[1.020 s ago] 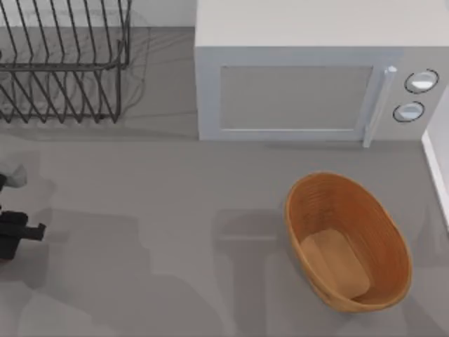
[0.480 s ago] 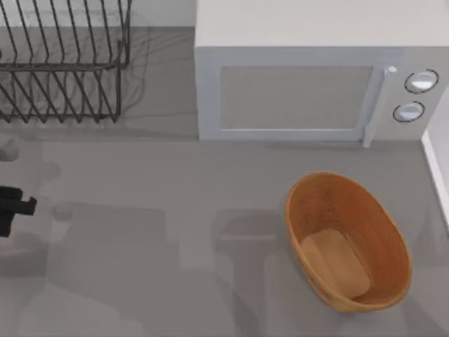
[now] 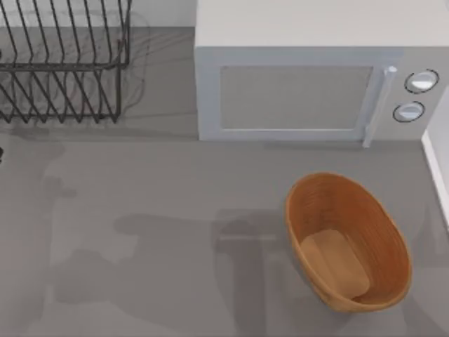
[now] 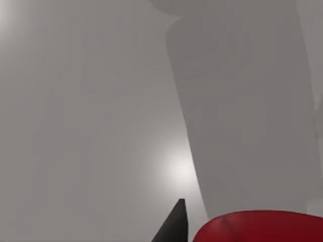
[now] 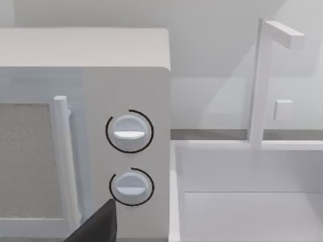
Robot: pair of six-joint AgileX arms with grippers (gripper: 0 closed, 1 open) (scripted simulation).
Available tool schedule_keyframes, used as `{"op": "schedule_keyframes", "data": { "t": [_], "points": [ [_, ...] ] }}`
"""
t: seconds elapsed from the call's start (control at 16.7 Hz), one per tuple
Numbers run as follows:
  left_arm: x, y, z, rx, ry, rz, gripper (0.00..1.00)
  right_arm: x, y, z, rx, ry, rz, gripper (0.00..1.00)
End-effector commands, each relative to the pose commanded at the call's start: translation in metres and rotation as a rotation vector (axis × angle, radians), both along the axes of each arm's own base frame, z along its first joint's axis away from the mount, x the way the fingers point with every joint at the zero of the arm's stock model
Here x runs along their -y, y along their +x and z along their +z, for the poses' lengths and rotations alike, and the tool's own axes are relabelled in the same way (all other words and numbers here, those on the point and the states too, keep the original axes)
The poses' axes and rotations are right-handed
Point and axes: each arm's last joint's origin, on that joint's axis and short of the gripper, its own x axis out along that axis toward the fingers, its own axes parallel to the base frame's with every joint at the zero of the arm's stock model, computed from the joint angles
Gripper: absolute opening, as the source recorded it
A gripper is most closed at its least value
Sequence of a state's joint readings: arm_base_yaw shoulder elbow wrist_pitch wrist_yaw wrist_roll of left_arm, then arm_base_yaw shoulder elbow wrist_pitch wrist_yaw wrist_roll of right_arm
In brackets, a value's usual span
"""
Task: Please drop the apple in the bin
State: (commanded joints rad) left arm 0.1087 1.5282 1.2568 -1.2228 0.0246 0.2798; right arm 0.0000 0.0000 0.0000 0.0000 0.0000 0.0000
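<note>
Left gripper finger (image 4: pixel 174 224) sat just beside apple (image 4: pixel 257 227); grip itself could not be told. Bin (image 3: pixel 330 203) stood apart, right of table.

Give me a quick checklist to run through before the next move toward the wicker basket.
1. Apple in hand: the glossy red round apple sits right beside a dark fingertip of the left end effector in the left wrist view. Firm grip: cannot tell.
2. Target free: the oval orange-brown woven basket has a bare tan bottom. Ok.
3. Basket stance: upright on the grey table, at its right side. Ok.
4. Obstacles: the white box-shaped microwave stands behind the basket and the black wire dish rack at back left; neither lies across the table between left edge and basket. Ok.
5. Right end effector: a dark fingertip points at the microwave dials. Clear of the basket: yes.
</note>
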Motion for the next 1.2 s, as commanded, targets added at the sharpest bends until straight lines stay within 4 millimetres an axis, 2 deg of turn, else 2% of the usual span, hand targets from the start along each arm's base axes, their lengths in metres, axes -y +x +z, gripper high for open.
{"op": "schedule_keyframes", "data": {
  "t": [0.12, 0.42, 0.6, 0.78, 0.96, 1.08, 1.2],
  "points": [
    [0.0, -0.002, 0.006, 0.008, 0.001, 0.001, 0.0, 0.0, 0.0, 0.0, 0.0, 0.0, 0.0, 1.0],
    [0.002, 0.001, 0.005, 0.0, 0.002, -0.013, 0.0, 0.0, 0.0, 0.0, 0.0, 0.0, 0.0, 1.0],
    [0.027, 0.022, 0.008, -0.029, 0.009, -0.129, 0.0, 0.0, 0.0, 0.0, 0.0, 0.0, 0.0, 1.0],
    [0.079, 0.055, 0.015, -0.052, 0.026, -0.335, 0.0, 0.0, 0.0, 0.0, 0.0, 0.0, 0.0, 1.0],
    [0.158, 0.08, 0.023, -0.051, 0.048, -0.59, 0.0, 0.0, 0.0, 0.0, 0.0, 0.0, 0.0, 1.0],
    [0.221, 0.083, 0.026, -0.039, 0.061, -0.772, 0.0, 0.0, 0.0, 0.0, 0.0, 0.0, 0.0, 1.0],
    [0.285, 0.071, 0.026, -0.021, 0.073, -0.953, 0.0, 0.0, 0.0, 0.0, 0.0, 0.0, 0.0, 1.0]
  ]
}}
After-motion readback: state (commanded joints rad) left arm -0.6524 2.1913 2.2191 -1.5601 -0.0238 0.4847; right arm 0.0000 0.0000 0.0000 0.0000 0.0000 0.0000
